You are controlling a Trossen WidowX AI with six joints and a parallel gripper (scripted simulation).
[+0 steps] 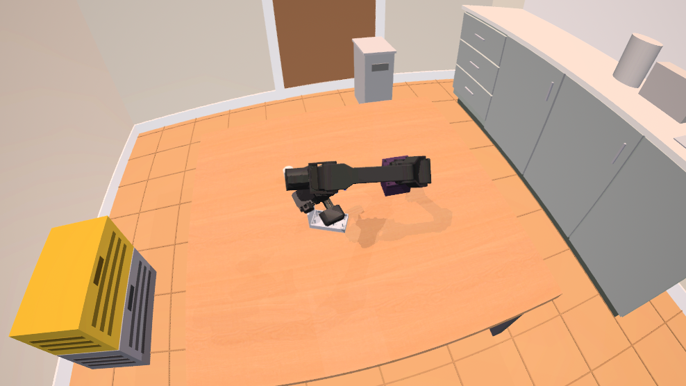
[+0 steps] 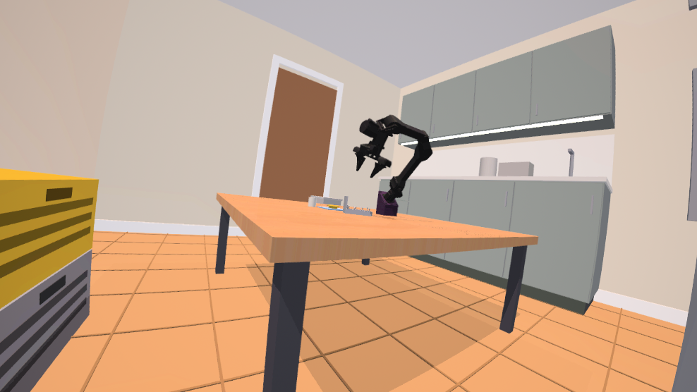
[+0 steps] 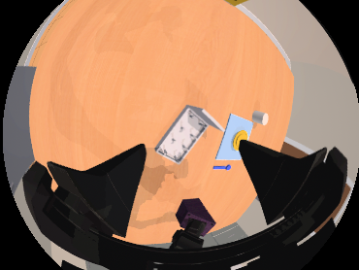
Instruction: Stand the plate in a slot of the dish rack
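Observation:
The yellow plate (image 3: 240, 140) (image 2: 333, 206) lies flat on a light blue mat (image 3: 226, 151); the arm hides it in the top view. The right fingertip overlaps the plate's edge in the wrist view, but the exterior view shows the hand high above the table. The pale grey dish rack (image 3: 175, 140) (image 1: 325, 228) (image 2: 358, 212) stands beside the mat, with small pegs in rows and a taller panel at one end. No plate stands in it. My gripper (image 1: 317, 211) (image 2: 366, 173) (image 3: 194, 147) is open and empty, high over the rack area.
A white cup (image 3: 260, 118) (image 2: 312, 201) stands beyond the mat, on the side away from the rack. A small blue spoon-like utensil (image 3: 221, 167) lies by the mat's near edge. The purple arm base (image 1: 396, 189) (image 2: 386, 206) (image 3: 193, 214) stands on the wooden table (image 1: 268, 297).

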